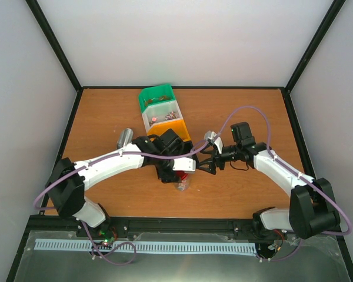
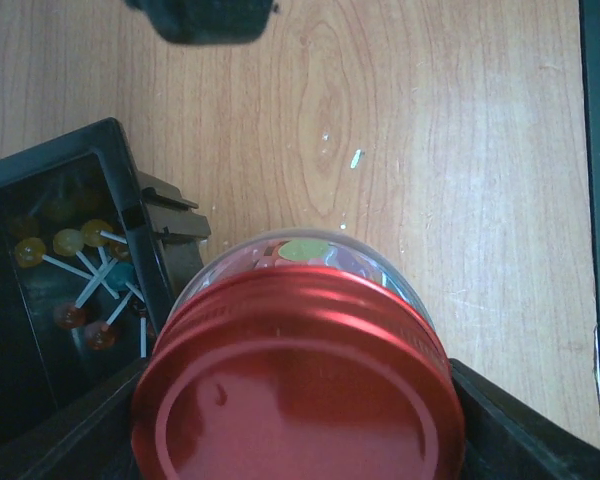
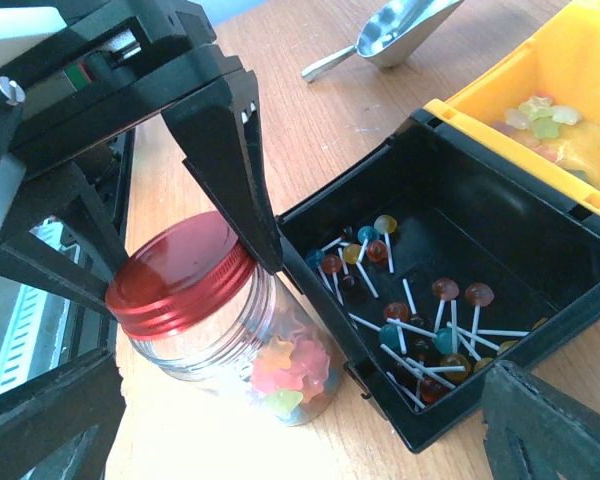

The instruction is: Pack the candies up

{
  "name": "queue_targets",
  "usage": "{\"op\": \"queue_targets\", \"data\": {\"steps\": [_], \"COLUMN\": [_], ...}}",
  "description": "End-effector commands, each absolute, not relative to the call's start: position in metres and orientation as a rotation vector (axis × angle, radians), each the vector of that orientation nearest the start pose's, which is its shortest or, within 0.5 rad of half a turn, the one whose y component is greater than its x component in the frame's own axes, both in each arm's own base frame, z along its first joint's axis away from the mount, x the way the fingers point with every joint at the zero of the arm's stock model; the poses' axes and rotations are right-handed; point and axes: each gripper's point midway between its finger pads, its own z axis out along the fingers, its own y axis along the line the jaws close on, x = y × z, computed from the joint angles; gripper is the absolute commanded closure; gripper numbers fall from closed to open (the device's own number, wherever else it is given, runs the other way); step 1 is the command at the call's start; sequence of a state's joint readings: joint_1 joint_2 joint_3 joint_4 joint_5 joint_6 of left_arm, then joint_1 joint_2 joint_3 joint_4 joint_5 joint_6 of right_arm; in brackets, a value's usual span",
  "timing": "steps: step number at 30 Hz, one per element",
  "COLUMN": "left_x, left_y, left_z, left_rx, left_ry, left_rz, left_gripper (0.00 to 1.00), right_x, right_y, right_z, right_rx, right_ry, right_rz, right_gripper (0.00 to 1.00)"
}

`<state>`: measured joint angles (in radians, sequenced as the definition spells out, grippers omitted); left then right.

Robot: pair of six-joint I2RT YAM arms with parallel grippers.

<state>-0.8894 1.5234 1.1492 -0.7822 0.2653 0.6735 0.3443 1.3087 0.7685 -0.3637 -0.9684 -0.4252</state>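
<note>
Main risk: tipping the jar [image 3: 270, 350] on pulling away, w/ one finger of the left gripper [image 2: 295, 425] touching the rim of the red lid [image 3: 180, 272] in the right wrist view. Fingers either side of the lid; clamped or just loose, cannot tell. Tall glass, right beside the corner of the black bin [image 3: 460, 402]: easy to knock over, then a roll across the table [image 2: 430, 150].

2nd risk: lid maybe not screwed fully home, so a spill of the candies [image 3: 290, 372] inside (pink, yellow, green pieces low in the jar) on any topple.

3rd: arm-to-arm bump, w/ the right gripper [image 1: 206, 163] spread wide, holding nothing, hovering near the jar and close to the left one.

More sweets outside the jar: lollipops [image 3: 410, 320] in the black bin, soft pieces in the yellow bin [image 3: 540, 60] next to it. Metal scoop [image 3: 400, 30] further off, apart from both.

Surface: wood, brown grain, flat, a few pale specks and scratches; prob. slick enough to let glass slide. Room: plain white walls [image 1: 182, 35] w/ black frame posts [image 1: 59, 47] round the table.
</note>
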Motion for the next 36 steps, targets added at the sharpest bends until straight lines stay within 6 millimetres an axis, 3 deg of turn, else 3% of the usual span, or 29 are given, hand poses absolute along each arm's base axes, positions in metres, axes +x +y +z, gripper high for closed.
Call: {"op": "queue_targets", "data": {"steps": [1,15,21,28,36], "left_x": [0.191,0.190,0.191,0.194,0.198], "left_y": [-0.314,-0.316,-0.316,-0.318,-0.319], "left_z": [0.133,0.141,0.140,0.140,0.139], "left_rx": [-2.536,-2.508,-2.507,-2.506,-2.491], "left_ry": [-2.406,-2.403,-2.404,-2.424,-2.458], "left_rz": [0.565,0.578,0.566,0.561,0.546], "left_gripper": [0.27,0.28,0.28,0.28,0.28], "right_x": [0.230,0.232,0.237,0.238,0.238], "right_y": [0.236,0.242,0.255,0.264,0.270], "right_z": [0.160,0.153,0.158,0.148,0.160], "right_rx": [-1.209,-1.193,-1.147,-1.094,-1.105], "right_ry": [1.886,1.918,1.957,2.052,2.053], "right_rz": [1.120,1.141,1.180,1.268,1.352], "right_gripper": [0.04,0.04,0.00,0.00,0.00]}}
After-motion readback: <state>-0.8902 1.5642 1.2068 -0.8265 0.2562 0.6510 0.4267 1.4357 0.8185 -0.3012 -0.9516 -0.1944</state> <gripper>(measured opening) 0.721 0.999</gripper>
